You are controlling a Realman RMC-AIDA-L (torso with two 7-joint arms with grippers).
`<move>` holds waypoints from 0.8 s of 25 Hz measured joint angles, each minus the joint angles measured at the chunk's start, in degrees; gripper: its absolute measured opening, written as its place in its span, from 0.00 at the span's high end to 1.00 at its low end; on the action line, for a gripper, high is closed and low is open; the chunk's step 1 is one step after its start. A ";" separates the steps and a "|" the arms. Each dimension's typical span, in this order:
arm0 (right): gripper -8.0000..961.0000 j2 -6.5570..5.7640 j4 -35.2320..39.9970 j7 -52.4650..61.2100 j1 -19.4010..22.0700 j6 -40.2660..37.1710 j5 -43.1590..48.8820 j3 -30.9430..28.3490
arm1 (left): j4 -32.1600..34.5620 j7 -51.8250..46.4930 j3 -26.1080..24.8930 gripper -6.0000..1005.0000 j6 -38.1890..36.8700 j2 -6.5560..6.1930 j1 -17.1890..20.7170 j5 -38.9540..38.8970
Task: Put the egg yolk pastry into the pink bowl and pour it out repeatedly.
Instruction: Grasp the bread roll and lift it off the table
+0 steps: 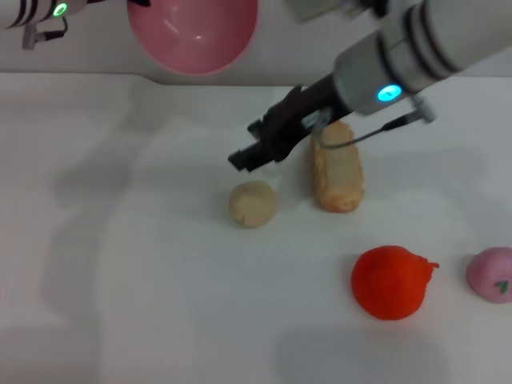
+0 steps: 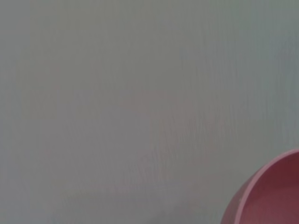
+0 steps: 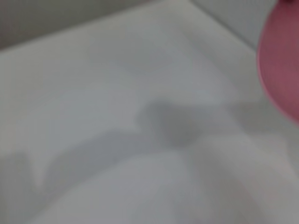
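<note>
white table (image 1: 120, 264) carries egg yolk pastry (image 1: 254, 203); pink bowl (image 1: 194, 32) tilted, mouth facing camera; right end effector (image 1: 244, 158) state unclear.

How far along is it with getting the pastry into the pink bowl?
Nothing is in the bowl yet. The egg yolk pastry lies on the table, with the right gripper just above it. The pink bowl is raised at the back. Grasping, loading and pouring remain.

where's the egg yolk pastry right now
In the head view, the egg yolk pastry lies mid-table, just left of the long bread, below the right gripper.
</note>
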State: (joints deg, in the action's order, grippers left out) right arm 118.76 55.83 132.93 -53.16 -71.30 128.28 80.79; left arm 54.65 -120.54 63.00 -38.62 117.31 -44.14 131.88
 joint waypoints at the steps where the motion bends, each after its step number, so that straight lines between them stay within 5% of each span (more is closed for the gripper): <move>1: 0.37 0.08 -2.28 -0.06 -0.73 1.76 0.02 1.49 | 0.00 0.00 0.00 0.95 0.00 0.00 0.00 0.00; 11: 0.37 0.46 -11.22 0.87 -2.33 10.74 0.06 9.07 | -0.23 -8.85 -3.47 0.95 -16.64 -2.74 -2.08 3.28; 20: 0.37 0.71 -11.94 3.55 -1.83 13.36 0.00 11.37 | -0.99 -12.46 -3.39 0.95 -25.55 -2.93 -3.59 10.22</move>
State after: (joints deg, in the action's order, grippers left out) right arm 119.47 43.89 136.48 -54.99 -57.94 128.28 92.16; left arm 53.66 -133.00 59.61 -64.17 114.37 -47.74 142.10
